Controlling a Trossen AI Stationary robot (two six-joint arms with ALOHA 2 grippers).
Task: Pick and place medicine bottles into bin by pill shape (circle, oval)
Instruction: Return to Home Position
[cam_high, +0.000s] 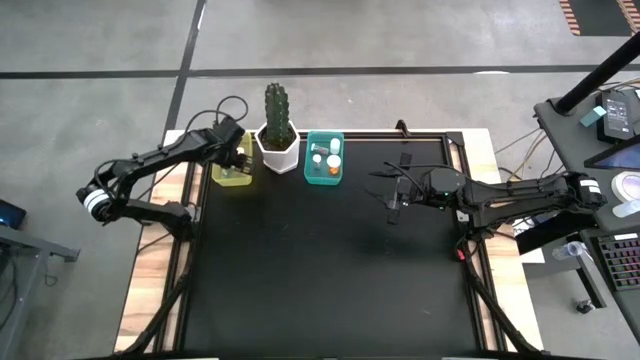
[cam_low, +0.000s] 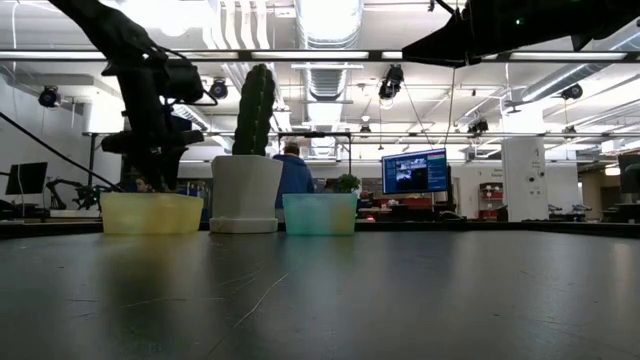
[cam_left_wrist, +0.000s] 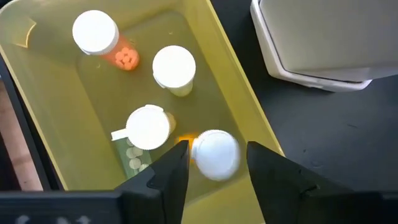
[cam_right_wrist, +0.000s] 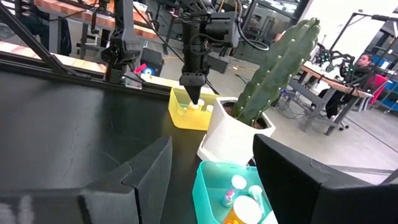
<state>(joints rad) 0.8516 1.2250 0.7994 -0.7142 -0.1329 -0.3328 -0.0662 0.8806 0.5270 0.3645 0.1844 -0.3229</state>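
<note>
**High view.** The desk has a matte black top with pale wooden edges. Along its upper edge stand three things in a row:
- a translucent yellow bin;
- a white hexagonal pot holding a ribbed green cactus;
- a rectangular teal bin containing white-capped medicine bottles.

The left end effector sits directly over the yellow bin and hides its contents. The right end effector hangs above bare desk right of centre, well apart from both bins.

**Low view.** Both bins read as shallow tubs of frosted plastic, and no bottle can be made out through their walls. The left arm comes down over the yellow bin. Beyond the desk are a person in blue and a lit monitor.

**Left wrist view.** This view shows most clearly the inside of the yellow bin, which holds four cylindrical bottles with round white caps.
- The upper-left bottle shows orange tablets.
- The centre bottle shows little beyond its cap.
- The third bottle shows pale round tablets.
- The lowest bottle, with a sliver of orange body, lies between the left end effector's dark fingers.

Those fingers are parted, with a narrow gap on each side of the cap. The end effector is released and grasps nothing.

**Right wrist view.** The right end effector's fingers stand wide apart and empty. Between them at lower centre is the teal bin with its bottles. Above it are the smooth pot and the cactus. At upper centre the left end effector points down into the yellow bin.
</note>
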